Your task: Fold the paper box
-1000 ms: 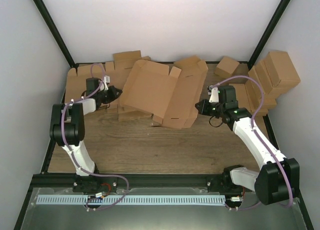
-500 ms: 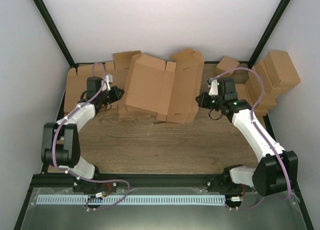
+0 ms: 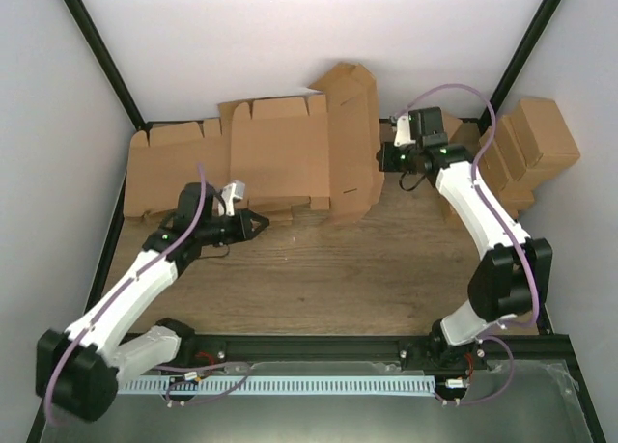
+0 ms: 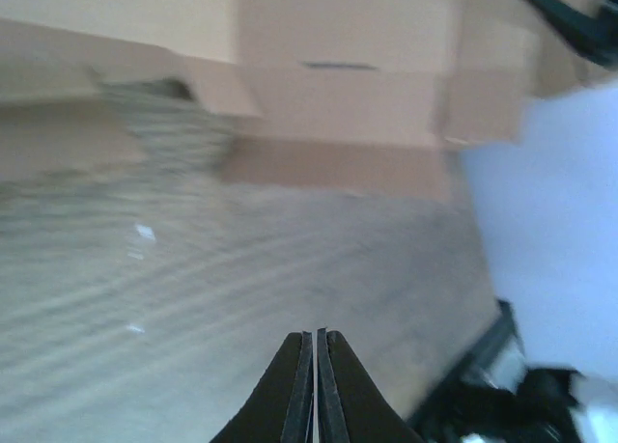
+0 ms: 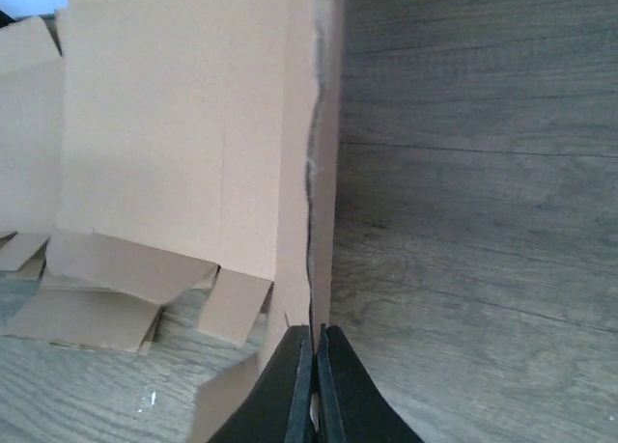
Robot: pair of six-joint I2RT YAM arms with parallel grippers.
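The paper box [image 3: 280,158] is a brown die-cut blank lying open at the back of the table, its right part [image 3: 350,139] folded upward. My right gripper [image 3: 382,159] is shut on that raised part's right edge. In the right wrist view the gripper [image 5: 316,339] pinches the cardboard edge [image 5: 326,221], with the box panel [image 5: 174,144] to the left. My left gripper [image 3: 259,222] is shut and empty, in front of the box and apart from it. In the left wrist view the gripper [image 4: 316,335] hangs over bare wood, with the cardboard [image 4: 338,105] further ahead.
A pile of flat cardboard blanks [image 3: 162,173] lies at the back left, next to the box. Several ready-made brown boxes [image 3: 529,139] are stacked at the back right. Black frame posts [image 3: 101,57] stand at the back corners, white walls behind.
My left arm has drawn back from the box toward the near middle of the table. My right gripper has moved back, taking the box toward the rear wall with its right part raised.
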